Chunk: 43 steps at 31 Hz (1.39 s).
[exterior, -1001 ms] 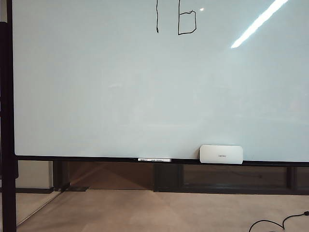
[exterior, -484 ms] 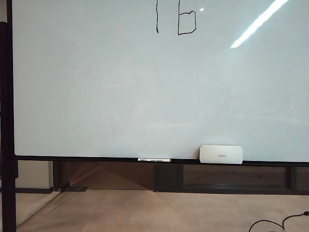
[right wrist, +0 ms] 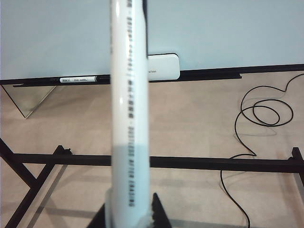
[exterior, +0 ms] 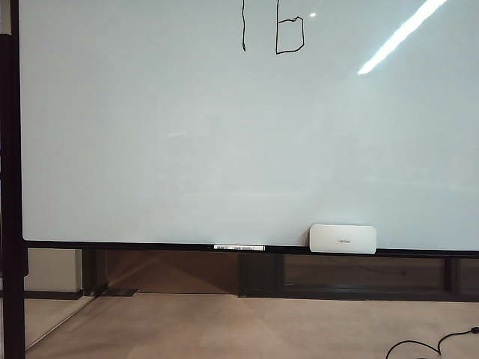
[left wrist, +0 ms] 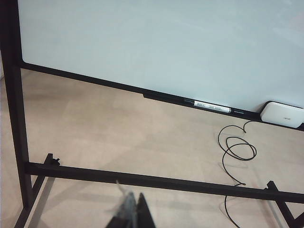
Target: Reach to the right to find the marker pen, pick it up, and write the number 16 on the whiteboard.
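Thin black number 16 (exterior: 273, 30) high on the whiteboard (exterior: 224, 149), top apparently cropped

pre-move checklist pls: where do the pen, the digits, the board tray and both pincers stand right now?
1. Number 16 written on the whiteboard: ok, a 1 and a boxy 6 near the top edge, tops cropped in the exterior view.
2. Right pincer gripping the marker pen: ok, the pen stands up between the fingers.
3. Left pincer empty: ok, tips together, nothing held.
4. Arms clear of the board: ok, neither appears in the exterior view.
5. Pen cap on or off: cannot tell, the tip is out of frame.
6. Tray contents: ok, eraser and a second marker rest on the ledge.
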### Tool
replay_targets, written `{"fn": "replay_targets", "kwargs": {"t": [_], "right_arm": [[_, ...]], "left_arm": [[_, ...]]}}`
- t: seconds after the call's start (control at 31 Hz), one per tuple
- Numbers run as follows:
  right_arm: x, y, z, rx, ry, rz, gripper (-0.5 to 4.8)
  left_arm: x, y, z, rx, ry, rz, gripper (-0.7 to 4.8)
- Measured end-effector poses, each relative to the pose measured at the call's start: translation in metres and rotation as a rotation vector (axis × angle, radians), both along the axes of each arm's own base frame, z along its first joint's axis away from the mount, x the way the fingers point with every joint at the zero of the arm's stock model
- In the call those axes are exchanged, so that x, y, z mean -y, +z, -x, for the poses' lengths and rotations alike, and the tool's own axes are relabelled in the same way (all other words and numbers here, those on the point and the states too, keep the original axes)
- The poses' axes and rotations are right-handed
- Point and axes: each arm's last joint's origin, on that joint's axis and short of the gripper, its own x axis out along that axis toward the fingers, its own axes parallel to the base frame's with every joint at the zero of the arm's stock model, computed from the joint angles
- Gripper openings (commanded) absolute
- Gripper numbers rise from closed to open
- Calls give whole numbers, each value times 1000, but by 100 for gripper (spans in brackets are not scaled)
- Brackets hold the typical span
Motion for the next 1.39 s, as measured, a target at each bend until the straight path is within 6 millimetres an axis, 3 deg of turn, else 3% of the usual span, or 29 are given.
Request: {"fn": "replay_targets", "kwargs": {"t": [1.39], "right_arm": [[0,0,0,0,0,0,-4]], "left_arm": [[0,0,0,0,0,0,-5]]}}
